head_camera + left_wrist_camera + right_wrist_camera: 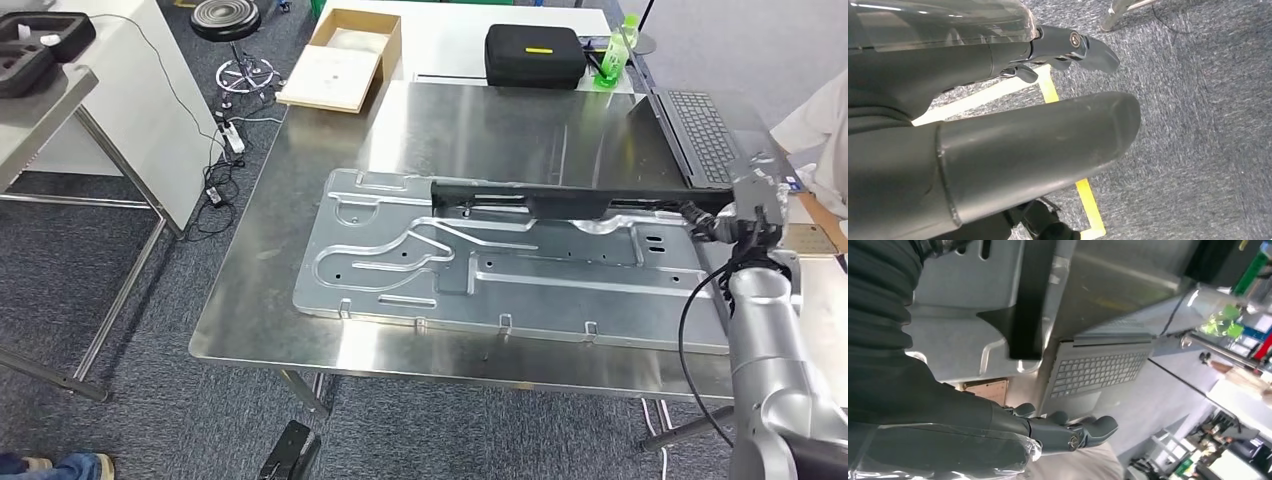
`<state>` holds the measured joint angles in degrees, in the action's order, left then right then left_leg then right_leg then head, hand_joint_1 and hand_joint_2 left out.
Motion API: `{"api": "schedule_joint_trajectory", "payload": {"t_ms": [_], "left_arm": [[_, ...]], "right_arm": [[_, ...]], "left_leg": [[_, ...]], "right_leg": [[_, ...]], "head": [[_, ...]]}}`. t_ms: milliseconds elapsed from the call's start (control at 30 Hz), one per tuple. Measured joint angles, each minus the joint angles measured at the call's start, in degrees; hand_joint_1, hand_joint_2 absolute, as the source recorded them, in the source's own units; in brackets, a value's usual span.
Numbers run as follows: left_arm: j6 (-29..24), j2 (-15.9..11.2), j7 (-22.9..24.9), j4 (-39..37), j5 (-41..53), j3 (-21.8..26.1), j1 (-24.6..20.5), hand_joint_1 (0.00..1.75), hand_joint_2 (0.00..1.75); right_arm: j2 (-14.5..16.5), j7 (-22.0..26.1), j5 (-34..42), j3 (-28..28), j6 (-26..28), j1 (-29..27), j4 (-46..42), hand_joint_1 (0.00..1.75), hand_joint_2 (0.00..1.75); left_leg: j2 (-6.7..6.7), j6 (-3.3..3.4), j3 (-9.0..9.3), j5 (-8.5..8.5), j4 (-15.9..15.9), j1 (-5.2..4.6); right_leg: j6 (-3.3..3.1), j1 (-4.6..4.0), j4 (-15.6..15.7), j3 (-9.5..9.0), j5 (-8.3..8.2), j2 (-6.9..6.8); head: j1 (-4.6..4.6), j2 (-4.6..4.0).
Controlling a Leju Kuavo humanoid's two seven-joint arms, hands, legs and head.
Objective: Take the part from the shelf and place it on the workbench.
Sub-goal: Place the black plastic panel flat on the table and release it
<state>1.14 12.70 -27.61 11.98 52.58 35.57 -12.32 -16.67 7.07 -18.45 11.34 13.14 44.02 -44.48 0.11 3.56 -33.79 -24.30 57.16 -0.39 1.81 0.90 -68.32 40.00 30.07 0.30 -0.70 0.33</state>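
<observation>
The part [560,198] is a long black bar. It lies across a large embossed metal panel [500,275] on the steel workbench [480,130]. My right hand [748,215] sits at the bar's right end with its dark fingers close to the tip. In the right wrist view the bar [1028,300] lies on the panel, apart from the right hand [998,425], whose fingers [1083,432] are stretched out and hold nothing. My left hand [1013,150] hangs over grey carpet with its fingers [1078,45] apart and nothing in them.
A laptop [700,130] lies at the bench's right edge, beside a person's white sleeve [815,130]. At the back stand a black case [535,55], a green bottle [615,55] and an open cardboard box [345,60]. A stool [228,20] stands on the floor to the left.
</observation>
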Motion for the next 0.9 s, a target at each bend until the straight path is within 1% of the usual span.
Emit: {"api": "schedule_joint_trajectory", "payload": {"t_ms": [33,67,100,133,167,200,233,267,300,367,400,433,467,533,567,600,633,700,733,767,800,833,900], "left_arm": [[0.0,0.0,0.0,0.0,0.0,0.0,0.0,0.00,0.00],[0.0,0.0,0.0,0.0,0.0,-0.1,0.1,0.00,0.00],[0.0,0.0,0.0,0.0,0.0,-0.1,0.2,0.00,0.00],[0.0,0.0,0.0,0.0,0.0,-0.2,0.2,0.00,0.00],[0.0,0.0,0.0,0.0,0.0,-0.2,0.2,0.00,0.00],[0.0,0.0,0.0,0.0,0.0,-0.3,0.1,0.00,0.00],[0.0,0.0,0.1,0.0,0.0,-0.3,0.1,0.00,0.00],[0.0,-0.1,0.2,0.0,0.0,-0.3,0.0,0.00,0.00],[0.0,-0.1,0.3,0.0,0.0,-0.4,0.0,0.00,0.00],[0.0,0.0,0.4,0.0,0.0,-0.6,-0.1,0.00,0.00],[0.0,0.0,0.5,0.1,0.0,-0.7,-0.1,0.00,0.00],[0.0,0.0,0.5,0.1,-0.1,-0.8,-0.2,0.00,0.00],[0.0,0.0,0.5,0.1,-0.1,-0.9,-0.2,0.00,0.00],[0.0,0.1,0.5,0.1,-0.2,-1.1,-0.2,0.00,0.00],[0.0,0.1,0.6,0.1,-0.2,-1.2,-0.2,0.00,0.00],[0.0,0.1,0.6,0.1,-0.3,-1.2,-0.2,0.00,0.00],[0.0,0.1,0.6,0.1,-0.3,-1.3,-0.2,0.00,0.00],[-0.1,0.1,0.7,0.1,-0.5,-1.3,-0.3,0.00,0.00],[-0.1,0.1,0.7,0.1,-0.6,-1.3,-0.4,0.00,0.00],[-0.1,0.1,0.7,0.2,-0.8,-1.4,-0.5,0.00,0.00],[-0.1,0.1,0.7,0.2,-0.9,-1.4,-0.5,0.00,0.00],[-0.2,0.1,0.7,0.2,-1.0,-1.4,-0.5,0.00,0.00],[-0.2,0.1,0.7,0.2,-1.0,-1.4,-0.5,0.00,0.00]], "right_arm": [[0.0,0.0,0.2,0.3,-0.1,0.2,0.7,0.00,1.75],[0.0,0.1,0.4,0.6,-0.1,0.2,1.3,0.00,1.75],[0.0,0.1,0.6,0.7,-0.1,0.2,1.8,0.00,1.75],[0.0,0.2,0.9,0.8,-0.2,0.3,2.1,0.00,1.75],[0.0,0.3,1.4,0.9,-0.4,0.4,2.4,0.00,1.75],[0.0,0.4,2.0,1.1,-0.7,0.7,2.8,0.00,1.75],[0.0,0.6,2.8,1.3,-0.9,1.0,3.2,0.00,1.75],[0.1,0.8,3.5,1.5,-1.0,1.2,3.6,0.00,1.75],[0.1,1.0,4.2,1.7,-0.9,1.4,4.0,0.00,1.75],[0.3,1.6,5.3,1.9,-0.5,1.7,4.8,0.00,1.75],[0.4,1.9,5.8,1.9,-0.4,1.9,5.1,0.00,1.75],[0.5,2.1,6.3,2.0,-0.3,2.1,5.3,0.00,1.75],[0.6,2.1,6.8,2.0,-0.4,2.3,5.5,0.00,1.75],[0.8,1.7,8.2,2.2,-1.3,2.6,6.2,0.00,1.75],[0.9,1.4,8.9,2.3,-1.8,2.7,6.6,0.00,1.75],[1.0,1.4,9.6,2.5,-2.1,2.8,7.1,0.00,1.75],[1.1,1.4,10.0,2.6,-2.1,2.9,7.6,0.00,1.75],[1.3,1.8,10.7,2.7,-1.9,3.4,8.3,0.00,1.75],[1.4,1.7,11.5,2.8,-2.5,3.8,8.6,0.00,1.75],[1.5,1.4,12.6,3.0,-3.5,4.1,8.9,0.00,1.75],[1.5,0.9,13.7,3.2,-4.8,4.4,9.3,0.00,1.75],[1.6,0.3,14.6,3.4,-6.1,4.5,9.7,0.00,1.75],[1.6,-0.6,15.3,3.6,-7.6,4.8,10.4,0.00,1.75]], "left_leg": [[0.01,0.01,-0.01,-0.01,0.0,0.01],[0.02,-0.04,-0.02,-0.07,0.1,0.04],[0.01,-0.16,-0.02,-0.17,0.3,0.12],[0.00,-0.38,-0.02,-0.36,0.5,0.24],[-0.01,-0.69,-0.06,-0.66,0.9,0.37],[-0.04,-1.06,-0.19,-0.99,1.4,0.38],[-0.08,-1.42,-0.35,-1.28,1.8,0.34],[-0.11,-1.72,-0.48,-1.45,2.1,0.25],[-0.15,-1.96,-0.57,-1.49,2.2,0.16],[-0.14,-2.41,-0.60,-1.65,2.2,0.23],[-0.14,-2.67,-0.87,-2.22,2.9,0.30],[-0.14,-2.91,-1.58,-3.35,4.5,0.38],[-0.14,-3.09,-2.82,-4.98,7.3,0.45],[-0.14,-3.21,-6.26,-8.35,14.7,0.48],[-0.14,-3.15,-7.58,-9.07,17.4,0.47],[-0.15,-2.97,-7.99,-8.68,18.1,0.45],[-0.16,-2.66,-7.35,-7.25,16.6,0.39],[-0.24,-1.64,-4.00,-3.28,9.3,0.04],[-0.26,-1.16,-2.36,-2.03,5.9,-0.17],[-0.27,-0.86,-1.33,-1.46,3.6,-0.37],[-0.27,-0.69,-0.88,-1.46,2.6,-0.51],[-0.25,-0.66,-0.71,-1.45,2.2,-0.58],[-0.15,-0.49,-0.29,-0.85,1.1,-0.30]], "right_leg": [[0.22,0.17,-3.4,1.67,1.27,-0.01],[0.45,0.39,-5.5,2.80,1.64,-0.05],[0.68,0.63,-5.6,2.95,0.92,-0.10],[0.91,0.87,-3.5,1.94,-0.79,-0.18],[1.19,1.12,0.3,0.15,-2.75,-0.32],[1.34,1.13,3.8,-1.62,-4.07,-0.36],[1.20,1.11,6.4,-2.92,-4.85,-0.34],[0.93,1.01,7.8,-3.51,-4.94,-0.27],[0.48,0.82,7.8,-3.54,-4.71,-0.15],[-0.44,0.83,7.9,-3.46,-4.84,-0.08],[-0.88,0.86,8.0,-3.50,-4.90,-0.08],[-1.29,0.86,8.1,-3.54,-4.97,-0.08],[-1.62,0.81,8.2,-3.58,-4.99,-0.10],[-1.97,0.52,8.2,-3.58,-4.95,-0.10],[-2.04,0.34,8.2,-3.59,-4.92,-0.09],[-2.09,0.16,8.2,-3.62,-4.89,-0.07],[-2.13,0.01,8.1,-3.69,-4.87,-0.03],[-2.14,-0.18,8.1,-3.84,-4.84,0.03],[-2.05,-0.26,8.1,-3.82,-4.85,0.07],[-1.89,-0.25,8.2,-3.75,-4.90,0.09],[-1.65,-0.19,8.2,-3.67,-4.99,0.10],[-1.35,-0.16,8.4,-3.64,-5.12,0.11],[-0.78,-0.11,8.4,-3.61,-5.01,0.06]], "head": [[0.01,0.00],[0.00,0.00],[0.00,0.00],[0.00,0.00],[-0.01,0.00],[-0.02,0.00],[0.01,0.00],[0.03,0.00],[0.06,0.00],[0.06,0.00],[0.06,0.00],[0.06,0.00],[0.07,0.00],[0.07,0.00],[0.07,0.00],[0.07,0.00],[0.07,0.00],[0.06,0.00],[0.06,0.00],[0.06,0.00],[0.06,0.00],[0.06,0.00],[0.06,0.00]]}}
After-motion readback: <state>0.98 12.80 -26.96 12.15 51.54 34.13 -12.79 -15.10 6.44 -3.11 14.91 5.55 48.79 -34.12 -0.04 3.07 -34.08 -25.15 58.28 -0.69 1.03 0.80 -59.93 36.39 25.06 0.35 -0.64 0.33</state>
